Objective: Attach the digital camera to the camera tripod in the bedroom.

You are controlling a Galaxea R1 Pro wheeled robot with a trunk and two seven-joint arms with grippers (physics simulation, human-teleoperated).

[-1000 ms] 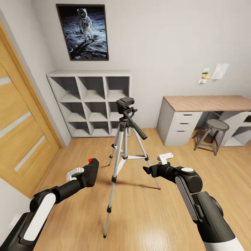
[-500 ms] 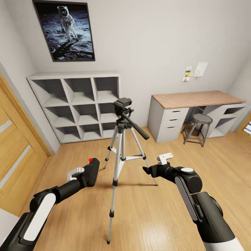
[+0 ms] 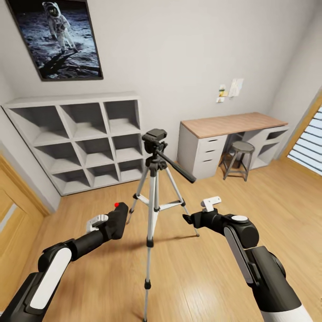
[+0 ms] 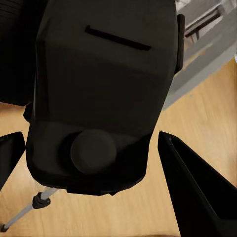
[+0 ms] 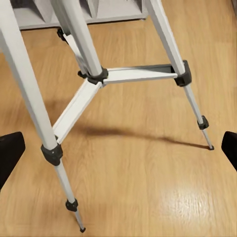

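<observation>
The camera tripod (image 3: 153, 179) stands on the wood floor straight ahead, its black head (image 3: 154, 135) bare and the pan handle (image 3: 178, 168) slanting down to the right. My left gripper (image 3: 114, 225) is shut on the digital camera (image 3: 117, 218), red button (image 3: 116, 205) up, left of the tripod's legs and well below its head. In the left wrist view the camera's black body (image 4: 98, 89) sits between the fingers (image 4: 197, 192). My right gripper (image 3: 188, 218) hangs open to the right of the legs, looking at the silver legs (image 5: 29, 98) and their brace (image 5: 138, 75).
White cube shelves (image 3: 85, 138) line the back wall under an astronaut poster (image 3: 58, 40). A wooden desk (image 3: 232, 125) with drawers and a round stool (image 3: 237, 154) stand at the back right. The wooden door (image 3: 13, 223) is at the left, slatted blinds (image 3: 308, 143) at the right.
The whole view has swung rightward: shelves, poster and door slid left and blinds came into sight. The tripod looks nearer. Both arms keep their pose, camera still held.
</observation>
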